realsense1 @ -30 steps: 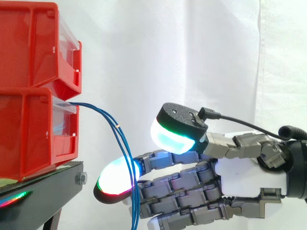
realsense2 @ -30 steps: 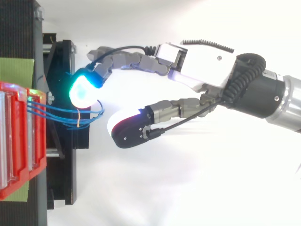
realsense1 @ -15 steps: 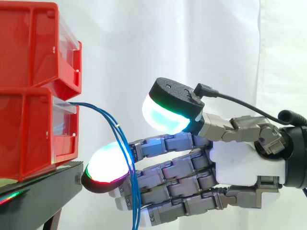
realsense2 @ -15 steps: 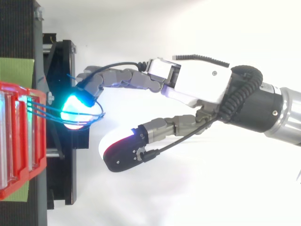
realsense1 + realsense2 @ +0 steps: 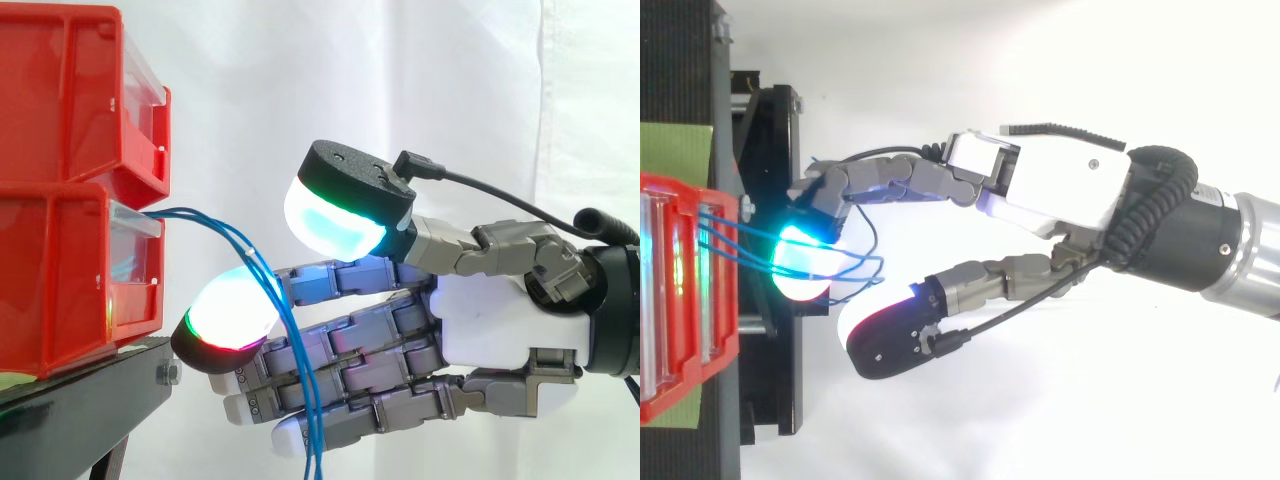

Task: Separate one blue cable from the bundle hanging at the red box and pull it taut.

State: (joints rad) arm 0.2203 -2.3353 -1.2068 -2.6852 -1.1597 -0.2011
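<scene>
Blue cables (image 5: 225,232) leave the lower red bin (image 5: 60,280), arc down and hang slack across the front of the hand (image 5: 490,320). Hand open: fingers (image 5: 228,315) slightly bent, reaching toward the bin, thumb spread well above them. No cable pinched; bundle drapes over the lit fingertip

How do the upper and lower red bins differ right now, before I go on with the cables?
The blue cables come out of the front of the lower bin; none leave the upper bin. The lower bin rests on the black stand; the upper bin is stacked on the lower bin. Both are red with a clear front panel.
</scene>
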